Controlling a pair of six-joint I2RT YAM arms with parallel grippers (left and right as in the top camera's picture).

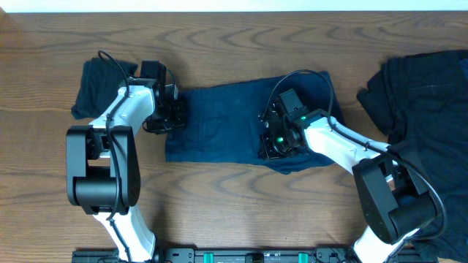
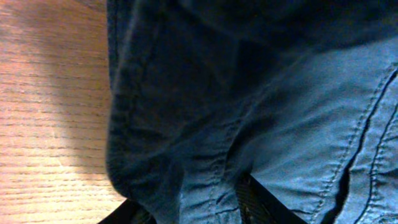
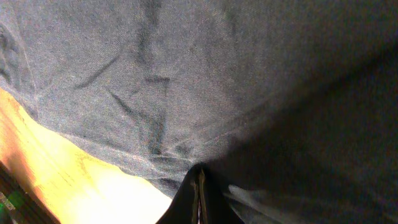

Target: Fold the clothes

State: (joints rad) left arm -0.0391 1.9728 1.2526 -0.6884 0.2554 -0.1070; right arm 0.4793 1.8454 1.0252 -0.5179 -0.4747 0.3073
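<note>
The navy clothes (image 1: 227, 124) lie spread flat across the middle of the table. My left gripper (image 1: 173, 117) is at their left edge. In the left wrist view a bunched fold of stitched navy cloth (image 2: 205, 180) fills the gap between the two black fingers (image 2: 256, 202), which are closing on it from both sides. My right gripper (image 1: 272, 140) rests on the cloth's right part. Its fingertips (image 3: 198, 186) are closed together at the hem, and wrinkles in the cloth (image 3: 161, 124) run toward them.
A small dark garment (image 1: 99, 84) lies bunched at the far left, behind the left arm. A larger black pile of clothes (image 1: 428, 84) covers the right end of the table. Bare wood shows in front of the navy cloth.
</note>
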